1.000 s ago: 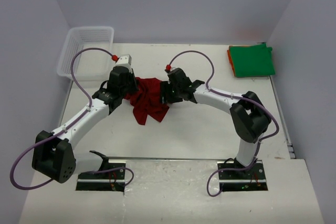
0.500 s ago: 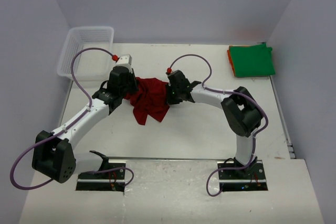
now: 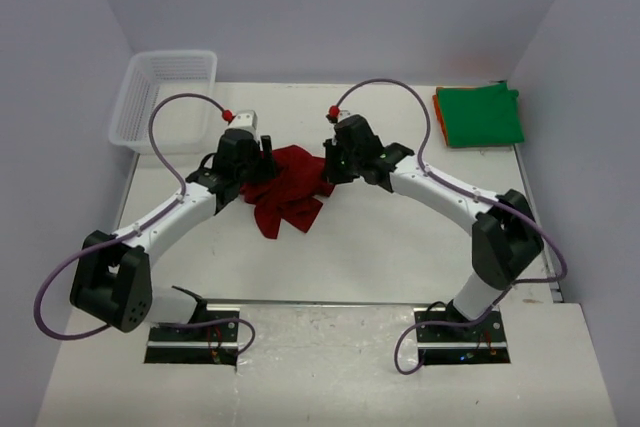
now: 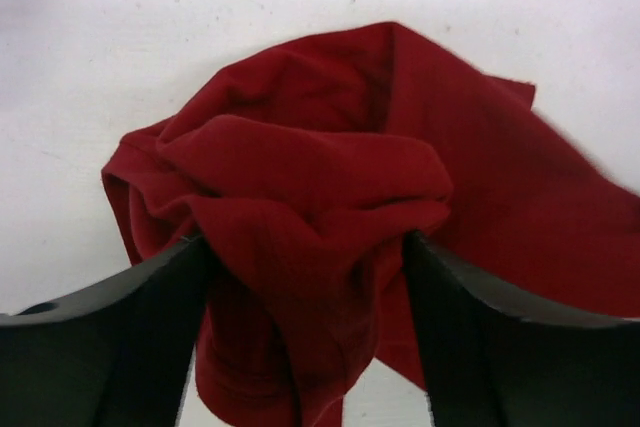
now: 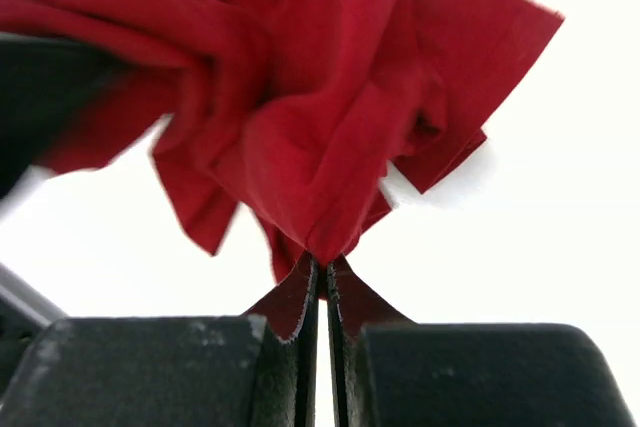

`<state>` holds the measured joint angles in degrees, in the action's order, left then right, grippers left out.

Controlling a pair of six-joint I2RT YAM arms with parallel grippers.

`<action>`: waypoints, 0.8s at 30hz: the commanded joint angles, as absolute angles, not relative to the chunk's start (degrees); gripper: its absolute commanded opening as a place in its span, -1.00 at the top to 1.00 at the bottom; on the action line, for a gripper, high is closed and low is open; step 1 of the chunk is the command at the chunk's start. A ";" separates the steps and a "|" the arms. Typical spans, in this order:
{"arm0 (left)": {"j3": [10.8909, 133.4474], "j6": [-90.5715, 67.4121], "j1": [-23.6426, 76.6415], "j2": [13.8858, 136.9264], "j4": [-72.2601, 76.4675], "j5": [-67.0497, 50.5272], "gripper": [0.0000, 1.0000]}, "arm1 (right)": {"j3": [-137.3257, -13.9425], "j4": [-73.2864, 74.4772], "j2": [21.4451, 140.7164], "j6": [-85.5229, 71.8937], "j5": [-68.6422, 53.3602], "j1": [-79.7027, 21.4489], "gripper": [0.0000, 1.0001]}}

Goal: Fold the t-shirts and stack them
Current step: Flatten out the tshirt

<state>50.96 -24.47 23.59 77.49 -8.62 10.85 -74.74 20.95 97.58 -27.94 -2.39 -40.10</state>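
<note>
Three shirts are counted: a dark red t-shirt [image 3: 290, 192], a green t-shirt [image 3: 482, 115], an orange t-shirt [image 3: 438, 109]. One basket [image 3: 165, 97] and two arms [image 3: 170, 217] [image 3: 450, 192] are seen.

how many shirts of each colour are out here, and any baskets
dark red t-shirt: 1
green t-shirt: 1
orange t-shirt: 1 (only an edge shows under the green one)
white mesh basket: 1
total: 4

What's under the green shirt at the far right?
An orange shirt: only a thin strip of it shows past the left edge of the green shirt. The rest is covered, so its fold and anything beneath it can't be seen.
</note>
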 commanded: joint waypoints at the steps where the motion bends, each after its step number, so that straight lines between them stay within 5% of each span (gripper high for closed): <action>1: 50.19 -25.13 23.38 79.27 -7.21 11.51 -0.55 | -75.85 25.05 91.07 -26.54 -0.35 -39.90 1.00; 3: 49.13 -25.40 23.38 79.10 -7.38 11.60 -0.80 | -74.54 25.75 90.01 -26.46 -0.09 -39.82 1.00; 8: 45.80 -25.84 24.52 74.63 -9.66 12.48 -0.87 | -71.20 25.22 87.81 -26.46 -0.09 -39.82 1.00; 19: 41.14 -27.86 27.59 62.67 -16.87 15.73 -0.74 | -70.22 24.79 88.77 -26.10 0.61 -38.15 1.00; 24: 40.17 -31.02 29.79 59.33 -15.04 15.12 -0.53 | -71.45 26.62 86.14 -25.32 2.98 -37.27 1.00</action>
<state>41.08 -28.32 28.58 61.56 -15.94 14.28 -70.24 25.32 88.95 -26.79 0.56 -37.80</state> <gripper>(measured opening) 0.778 0.010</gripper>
